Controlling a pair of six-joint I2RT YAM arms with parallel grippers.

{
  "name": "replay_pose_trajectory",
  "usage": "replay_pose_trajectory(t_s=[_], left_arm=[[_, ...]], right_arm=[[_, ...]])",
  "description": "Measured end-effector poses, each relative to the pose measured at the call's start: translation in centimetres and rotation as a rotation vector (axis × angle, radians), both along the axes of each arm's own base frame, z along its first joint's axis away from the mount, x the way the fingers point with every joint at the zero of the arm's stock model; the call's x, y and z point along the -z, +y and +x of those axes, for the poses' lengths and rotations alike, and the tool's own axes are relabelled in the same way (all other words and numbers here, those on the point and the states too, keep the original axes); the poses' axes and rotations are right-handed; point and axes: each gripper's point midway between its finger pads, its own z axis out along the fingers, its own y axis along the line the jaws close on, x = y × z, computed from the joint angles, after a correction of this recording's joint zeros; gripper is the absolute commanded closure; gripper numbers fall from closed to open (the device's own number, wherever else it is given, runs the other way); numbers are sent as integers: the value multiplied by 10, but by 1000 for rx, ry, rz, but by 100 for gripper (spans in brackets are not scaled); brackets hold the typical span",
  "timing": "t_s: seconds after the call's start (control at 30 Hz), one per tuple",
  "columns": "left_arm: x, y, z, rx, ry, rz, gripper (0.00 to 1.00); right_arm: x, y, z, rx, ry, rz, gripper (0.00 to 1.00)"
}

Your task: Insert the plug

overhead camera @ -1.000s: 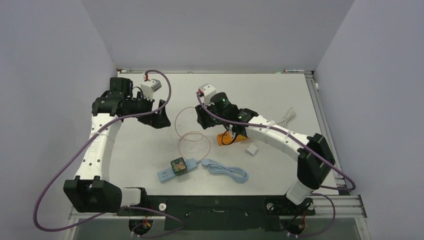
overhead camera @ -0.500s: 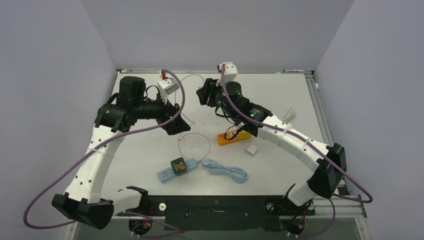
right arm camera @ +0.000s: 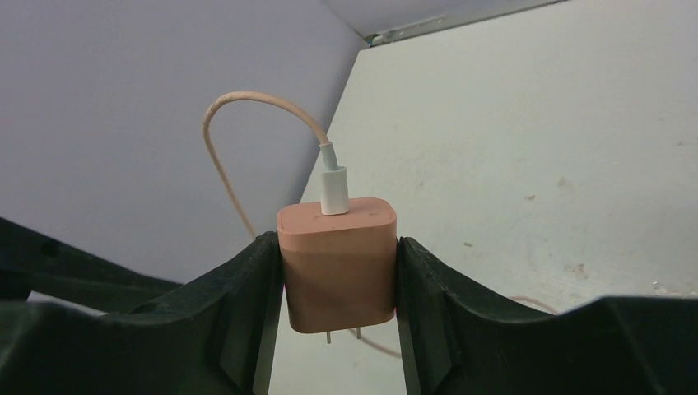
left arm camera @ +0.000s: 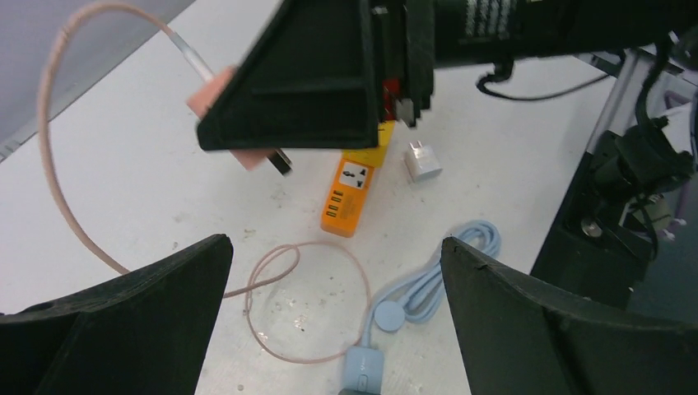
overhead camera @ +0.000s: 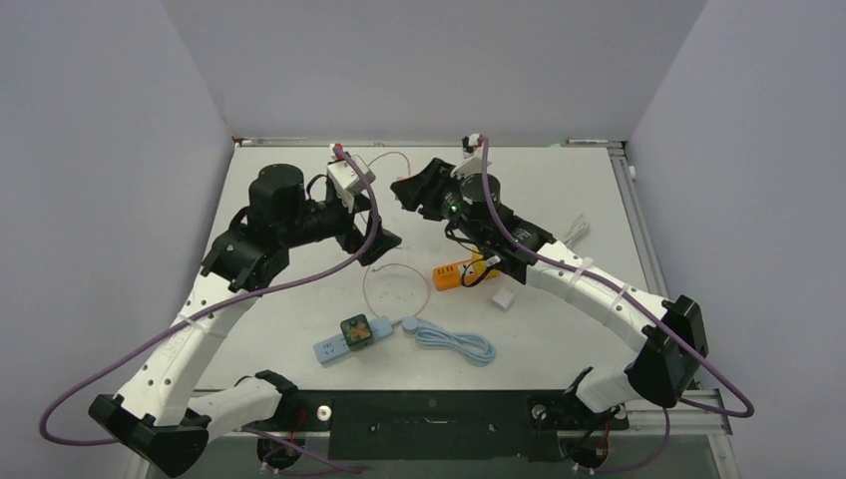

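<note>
My right gripper [right arm camera: 337, 276] is shut on a salmon-pink charger plug [right arm camera: 336, 263], held up in the air with its two prongs pointing toward the front. A white connector [right arm camera: 332, 189] joins the plug to a thin pink cable [overhead camera: 394, 289] that loops on the table. In the top view the right gripper [overhead camera: 409, 192] is above the back middle of the table. The orange power strip [overhead camera: 464, 272] lies below and in front of it. My left gripper [overhead camera: 377, 239] is open and empty, just left of the right one. The left wrist view shows the plug [left arm camera: 239, 123] and the strip [left arm camera: 350, 193].
A light blue power strip [overhead camera: 334, 346] with a dark green adapter [overhead camera: 354, 329] lies at the front middle, next to a coiled blue cable [overhead camera: 454, 339]. A small white charger [overhead camera: 504, 296] lies right of the orange strip. A white cable [overhead camera: 576, 235] lies at the right.
My right gripper has lifted the plug higher. My left arm has moved right, toward the right gripper, jaws still open.
</note>
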Motion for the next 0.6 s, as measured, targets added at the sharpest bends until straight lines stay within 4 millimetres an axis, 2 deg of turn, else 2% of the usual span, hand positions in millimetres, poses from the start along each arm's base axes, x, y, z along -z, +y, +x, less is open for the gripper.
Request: replay_pose_trajectory(t_s=[0.13,0.27,0.5,0.53,0.6], left_arm=[[-7,1,16,-79,-48,-7,4],[-9,5,28,-138,-77,-10,4],[11,8,34,-177,-55,17,1],[13,8,35,-182,-55,20,2],[13,10,37,-195,-61,24,11]], right_arm=[[12,17,-17,-62,62,63,87],[5,29,-29,-111,85,143,87],[-9,43,-48,-169,102,247,87],[-12,44,-50,-178,104,259,87],[-16,49,-56,-201,106,281,87]])
